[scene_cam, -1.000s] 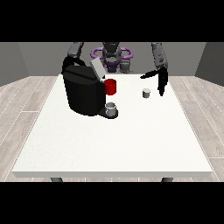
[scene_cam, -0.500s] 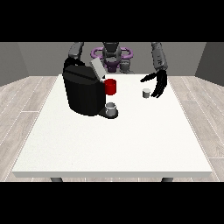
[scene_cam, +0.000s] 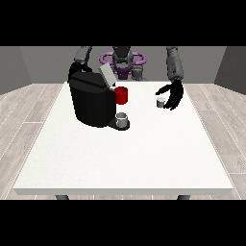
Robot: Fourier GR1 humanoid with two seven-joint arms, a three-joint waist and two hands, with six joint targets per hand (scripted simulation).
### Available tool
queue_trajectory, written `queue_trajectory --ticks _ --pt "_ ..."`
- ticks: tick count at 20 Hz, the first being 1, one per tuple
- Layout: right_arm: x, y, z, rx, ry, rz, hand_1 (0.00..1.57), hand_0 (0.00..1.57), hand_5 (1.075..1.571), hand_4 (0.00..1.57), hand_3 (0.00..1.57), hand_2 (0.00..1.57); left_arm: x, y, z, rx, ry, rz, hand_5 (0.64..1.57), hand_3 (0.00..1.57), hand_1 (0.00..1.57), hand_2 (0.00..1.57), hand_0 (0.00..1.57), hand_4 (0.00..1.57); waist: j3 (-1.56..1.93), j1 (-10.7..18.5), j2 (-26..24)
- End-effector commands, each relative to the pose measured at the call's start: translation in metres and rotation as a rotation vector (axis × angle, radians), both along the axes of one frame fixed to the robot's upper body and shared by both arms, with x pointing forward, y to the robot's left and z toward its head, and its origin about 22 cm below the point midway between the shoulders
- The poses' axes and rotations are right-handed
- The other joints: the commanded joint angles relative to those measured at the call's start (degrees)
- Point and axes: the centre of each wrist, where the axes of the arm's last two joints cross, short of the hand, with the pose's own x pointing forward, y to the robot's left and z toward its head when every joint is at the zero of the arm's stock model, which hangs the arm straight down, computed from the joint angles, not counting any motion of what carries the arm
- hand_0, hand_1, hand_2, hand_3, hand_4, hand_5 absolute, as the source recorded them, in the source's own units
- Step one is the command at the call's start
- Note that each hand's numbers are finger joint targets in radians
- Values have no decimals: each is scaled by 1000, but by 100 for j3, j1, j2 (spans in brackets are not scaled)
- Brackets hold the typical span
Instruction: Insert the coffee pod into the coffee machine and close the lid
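I had the robot hand at the view's right (scene_cam: 172, 94) down low over the white counter (scene_cam: 144, 158), right beside the coffee pod (scene_cam: 161, 102). The pod was a small gray cup standing upright on the counter, well apart from the coffee machine (scene_cam: 93, 100). From the pod, the machine sat at about nine o'clock. The robot hand was at the pod's three o'clock side, with its fingers spread and a little bent, cupping toward the pod but not closed on it. I could not tell if any finger touched the pod yet.

The machine's lid (scene_cam: 106, 76) stood tilted up, so the slot looked ready. A red part (scene_cam: 122, 95) stuck out at the front, and a small gray cup (scene_cam: 123, 118) sat on the machine's base under it.

The other robot hand — the one at the view's left — was hidden behind the machine, so I could not tell how its fingers lay.

To do this step well, I thought the robot hand should slide a bit closer, put the thumb on one side and the fingers on the other, and close slowly — so the little pod did not tip or scoot away. Then it should lift straight up before going toward nine o'clock, high enough to clear the red part.
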Motion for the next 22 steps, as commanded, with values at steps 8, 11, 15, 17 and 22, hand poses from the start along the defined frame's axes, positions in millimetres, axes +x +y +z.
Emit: queue_trajectory --ticks 8,11,15,17,22 --pt "-10 -3 11 34 -22 32 0 0 1571 492 0 0 -7 10 -21 87 -130 59 1571 737 824 972 824 389 -2 -225 122" --pt "1 1 1 42 -65 -9 0 0 1571 510 0 0 8 1 -6 155 -177 -1 1571 863 971 1086 971 323 0 -53 322" --pt "3 -6 2 43 -3 -27 0 0 1571 426 0 0 14 2 2 231 -80 -27 1571 793 970 1054 970 319 1 -22 62" --pt "-1 7 3 39 -36 -12 0 0 1571 414 0 0 13 8 -2 220 -123 -11 1571 966 1115 1173 1115 280 0 -99 265" --pt "5 -29 -15 66 64 -73 0 0 1571 429 0 0 25 -26 7 178 -136 -159 1571 1423 1424 1457 1424 564 4 226 -249"
